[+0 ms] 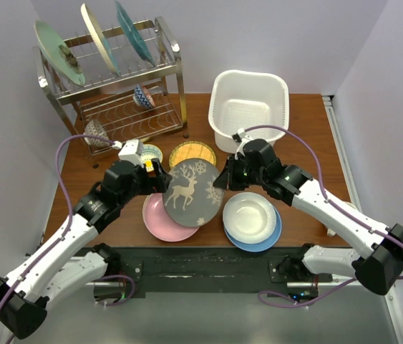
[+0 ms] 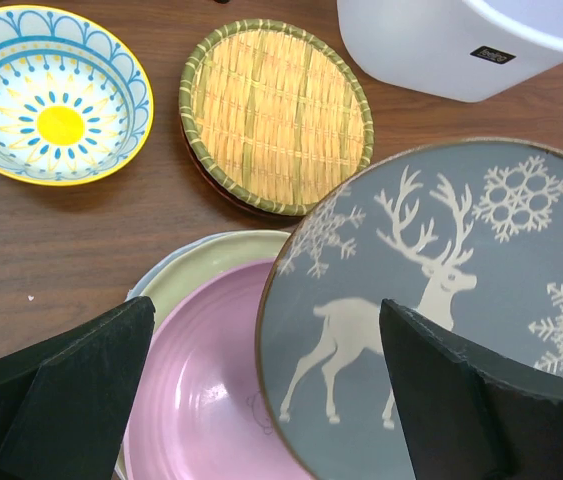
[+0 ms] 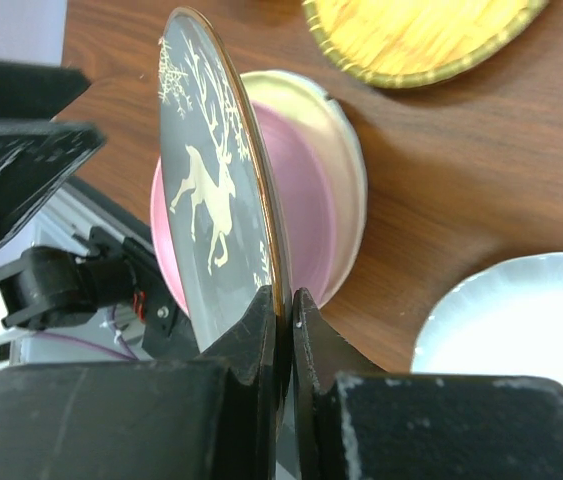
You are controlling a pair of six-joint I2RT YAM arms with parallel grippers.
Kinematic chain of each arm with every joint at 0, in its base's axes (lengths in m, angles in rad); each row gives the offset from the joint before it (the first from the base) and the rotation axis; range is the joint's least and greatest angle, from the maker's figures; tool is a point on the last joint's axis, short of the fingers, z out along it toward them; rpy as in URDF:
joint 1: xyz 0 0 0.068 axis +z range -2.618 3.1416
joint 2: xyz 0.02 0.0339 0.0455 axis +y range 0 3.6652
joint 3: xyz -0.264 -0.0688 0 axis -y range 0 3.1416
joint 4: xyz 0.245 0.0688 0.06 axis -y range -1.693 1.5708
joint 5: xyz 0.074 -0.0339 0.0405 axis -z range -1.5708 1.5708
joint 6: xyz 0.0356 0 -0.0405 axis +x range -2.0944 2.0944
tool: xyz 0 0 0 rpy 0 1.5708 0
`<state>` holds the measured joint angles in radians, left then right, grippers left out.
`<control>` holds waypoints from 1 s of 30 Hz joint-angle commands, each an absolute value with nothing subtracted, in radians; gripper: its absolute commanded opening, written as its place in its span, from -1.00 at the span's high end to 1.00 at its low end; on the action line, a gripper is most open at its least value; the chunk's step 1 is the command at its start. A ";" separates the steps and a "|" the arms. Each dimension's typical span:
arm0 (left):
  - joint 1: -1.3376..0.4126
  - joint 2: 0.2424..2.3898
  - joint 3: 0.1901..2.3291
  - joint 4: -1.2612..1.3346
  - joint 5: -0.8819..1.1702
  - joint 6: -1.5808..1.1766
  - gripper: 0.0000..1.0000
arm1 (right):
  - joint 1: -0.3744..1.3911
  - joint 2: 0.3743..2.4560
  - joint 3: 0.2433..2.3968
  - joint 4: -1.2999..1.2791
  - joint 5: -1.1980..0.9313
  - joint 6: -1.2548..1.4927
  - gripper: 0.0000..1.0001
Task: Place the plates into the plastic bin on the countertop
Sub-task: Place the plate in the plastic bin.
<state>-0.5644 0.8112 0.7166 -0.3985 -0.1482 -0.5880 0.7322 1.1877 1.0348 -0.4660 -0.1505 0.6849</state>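
Barely begun, judging by the layout. At far left, upright in the steel wire dish rack [image 1: 181, 93]: a pale green patterned plate [image 1: 56, 50], a cream plate [image 1: 99, 36] and a teal plate [image 1: 134, 32], none yet taken down. Lower on the wooden table [image 1: 301, 143]: a pink plate [image 2: 201, 400] stacked on a lime green plate [image 2: 206, 260], with a yellow woven-look plate [image 2: 276, 115] behind, beside a yellow-and-blue bowl [image 2: 51, 95]. Raised at a tilt over the pink stack: the grey reindeer plate [image 1: 190, 192]; impossible to tell whether its lower edge touches the stack. Further right, lying flat: a white plate [image 1: 250, 215] nested on a blue plate [image 1: 262, 245]. Behind those, the white plastic bin [image 1: 249, 73], with only its perforated base showing and no plate inside. Every plate left to go, then, the reindeer one probably first. Now the poses. Left arm stretched in from the lower left, left gripper [image 2: 266, 320] spread wide at the reindeer plate's left rim, clamping nothing. Right arm folded in from the right, right gripper [image 3: 283, 300] pinched tight on that plate's opposite rim, bearing it edge-up, near the bin but short of it.
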 commanded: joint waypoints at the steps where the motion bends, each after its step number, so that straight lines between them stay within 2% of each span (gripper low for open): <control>1: -0.568 0.792 0.742 -0.387 -0.164 -0.606 -1.00 | 0.642 1.154 1.117 -0.399 -0.216 0.684 1.00; 20: -0.568 0.845 0.657 -0.348 -0.057 -0.638 -1.00 | 0.388 1.328 1.295 -0.362 -0.374 0.643 1.00; 30: -0.566 0.907 0.615 -0.333 -0.028 -0.663 -1.00 | 0.301 1.454 1.476 -0.364 -0.419 0.627 1.00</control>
<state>-0.5644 0.8978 0.6346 -0.3805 -0.0578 -0.6445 0.3248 1.4620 1.3418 -0.5007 -0.3061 0.6071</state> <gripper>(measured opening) 0.997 0.044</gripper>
